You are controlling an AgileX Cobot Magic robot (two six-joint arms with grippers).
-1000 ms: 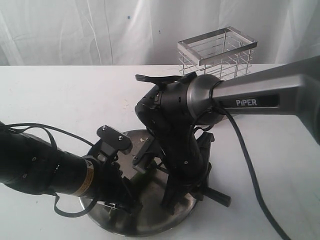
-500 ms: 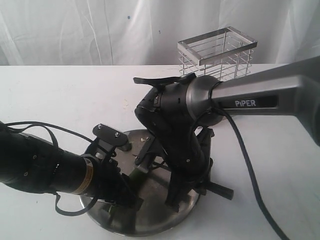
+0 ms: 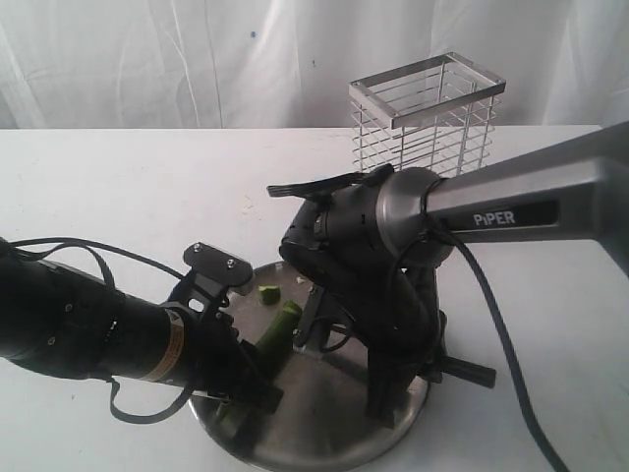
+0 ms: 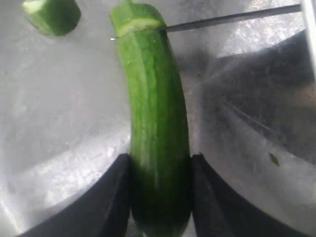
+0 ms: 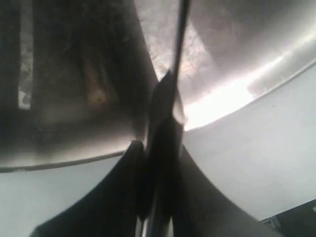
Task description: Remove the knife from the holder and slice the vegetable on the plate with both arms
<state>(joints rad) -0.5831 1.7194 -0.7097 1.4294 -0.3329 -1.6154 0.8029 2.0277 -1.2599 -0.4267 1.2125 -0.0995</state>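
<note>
The vegetable (image 3: 278,334) lies on the plate (image 3: 324,447), toward 11 o'clock from the plate's middle in the exterior view. Its long axis runs from 7 o'clock to 1 o'clock, with the flat, pale cut end pointing to 1 o'clock. The left gripper (image 4: 160,160) is clamped on the 7 o'clock end, its two black fingers (image 4: 111,197) pressed against either side of the green skin (image 4: 155,123). A small cut piece (image 3: 267,292) sits apart from the vegetable near the plate's rim at 11 o'clock.

The right gripper (image 5: 159,148) is closed on the black handle of the knife (image 5: 163,128), and the narrow blade reaches out from it over the plate (image 5: 222,44). In the exterior view the butt of the handle (image 3: 470,373) sticks out past the plate's rim at 3 o'clock and the blade heads toward 10 o'clock, mostly hidden by the right arm (image 3: 511,211). The left wrist view shows the blade (image 4: 232,19) lying square across the vegetable just behind its cut end, the tip showing on the far side.

The holder (image 3: 425,103) stands upright on the white table (image 3: 128,187) at 1 o'clock from the plate, well apart from it
</note>
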